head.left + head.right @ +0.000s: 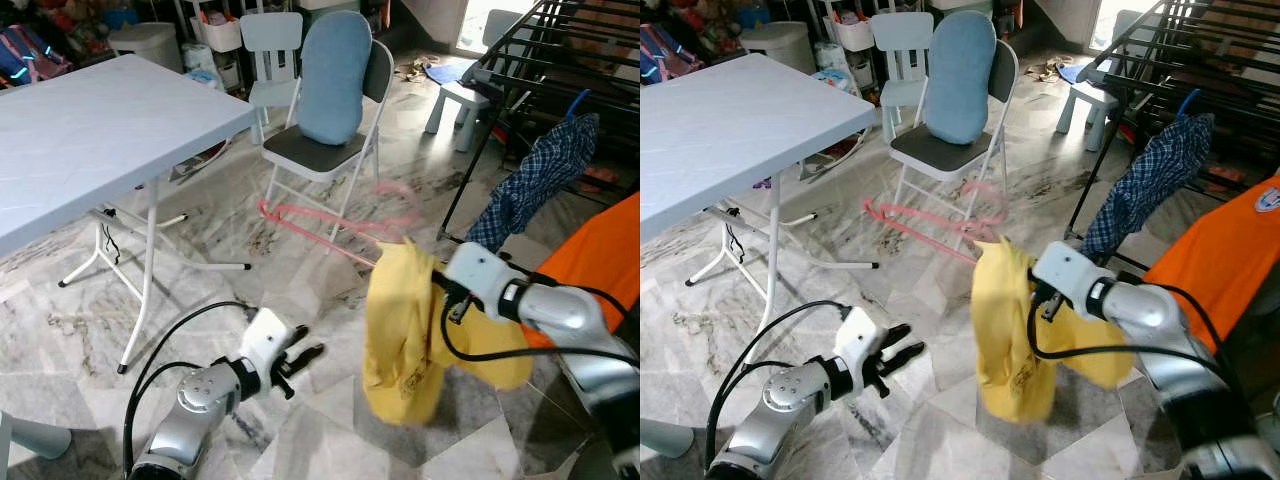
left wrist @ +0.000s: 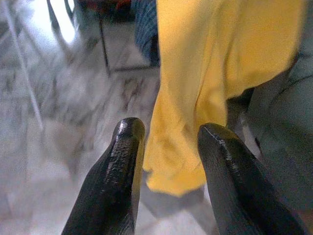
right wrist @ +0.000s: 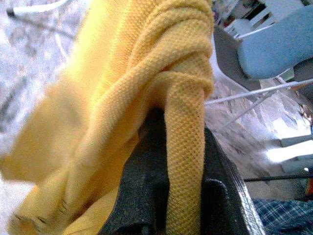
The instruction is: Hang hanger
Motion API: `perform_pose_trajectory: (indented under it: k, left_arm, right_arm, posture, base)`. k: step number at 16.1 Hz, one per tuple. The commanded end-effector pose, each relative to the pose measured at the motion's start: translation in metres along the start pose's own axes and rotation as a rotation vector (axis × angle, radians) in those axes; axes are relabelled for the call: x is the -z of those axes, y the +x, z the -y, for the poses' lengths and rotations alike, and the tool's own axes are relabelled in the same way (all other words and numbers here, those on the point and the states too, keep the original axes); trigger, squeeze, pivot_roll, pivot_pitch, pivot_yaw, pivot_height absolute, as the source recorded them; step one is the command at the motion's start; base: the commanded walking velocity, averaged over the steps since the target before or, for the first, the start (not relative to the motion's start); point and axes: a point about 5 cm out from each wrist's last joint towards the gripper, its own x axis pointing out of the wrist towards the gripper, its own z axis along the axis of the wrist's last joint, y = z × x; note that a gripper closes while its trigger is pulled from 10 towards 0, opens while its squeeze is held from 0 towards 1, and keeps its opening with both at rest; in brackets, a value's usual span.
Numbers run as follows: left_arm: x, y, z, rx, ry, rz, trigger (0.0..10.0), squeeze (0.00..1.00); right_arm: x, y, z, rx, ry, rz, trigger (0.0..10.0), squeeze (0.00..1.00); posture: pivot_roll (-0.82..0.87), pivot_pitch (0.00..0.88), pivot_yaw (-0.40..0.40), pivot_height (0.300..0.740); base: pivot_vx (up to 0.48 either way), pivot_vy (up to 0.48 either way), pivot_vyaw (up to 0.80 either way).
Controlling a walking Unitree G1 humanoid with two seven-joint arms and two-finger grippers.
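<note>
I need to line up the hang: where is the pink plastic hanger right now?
In the left eye view, the pink plastic hanger juts up and leftward from the yellow knitted garment held by the right hand, in front of the grey folding chair.

A yellow knitted garment [image 1: 400, 330] is showing a fine mesh weave up close, draped over the black fingers [image 3: 146, 196] of the right gripper [image 1: 1040, 285]. A pink hanger [image 1: 340, 225] is blurring against the grey-veined white marble floor [image 1: 300, 440]. The left gripper [image 1: 300, 362] is showing black fingers on a white and silver wrist. A blue-and-white checked shirt [image 1: 535, 180] is hanging on a black rack [image 1: 560, 60], beside orange cloth [image 1: 590, 260]. A pale blue cushion [image 1: 332, 75] is leaning on a dark grey chair [image 1: 315, 150], near the light blue-grey surface [image 1: 90, 140].
</note>
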Motion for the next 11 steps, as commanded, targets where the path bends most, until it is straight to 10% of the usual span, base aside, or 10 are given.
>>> perform_pose_trajectory:
  k: [1, 11]
  left_arm:
    - [-0.006, -0.003, -0.001, 0.018, 0.036, 0.022, 10.0, 1.00]
    - [-0.021, -0.027, -0.001, 0.155, 0.144, 0.036, 10.0, 1.00]
  right_arm:
    - [-0.004, 0.002, 0.007, 0.007, -0.080, -0.002, 10.0, 0.00]
    - [0.023, 0.008, -0.015, -0.300, -0.159, -0.116, 10.0, 0.00]
  posture:
    - [-0.24, 0.000, 0.058, 0.740]
    - [-0.24, 0.000, 0.037, 0.740]
  base:
    - [0.000, 0.000, 0.00]
    - [0.000, 0.000, 0.00]
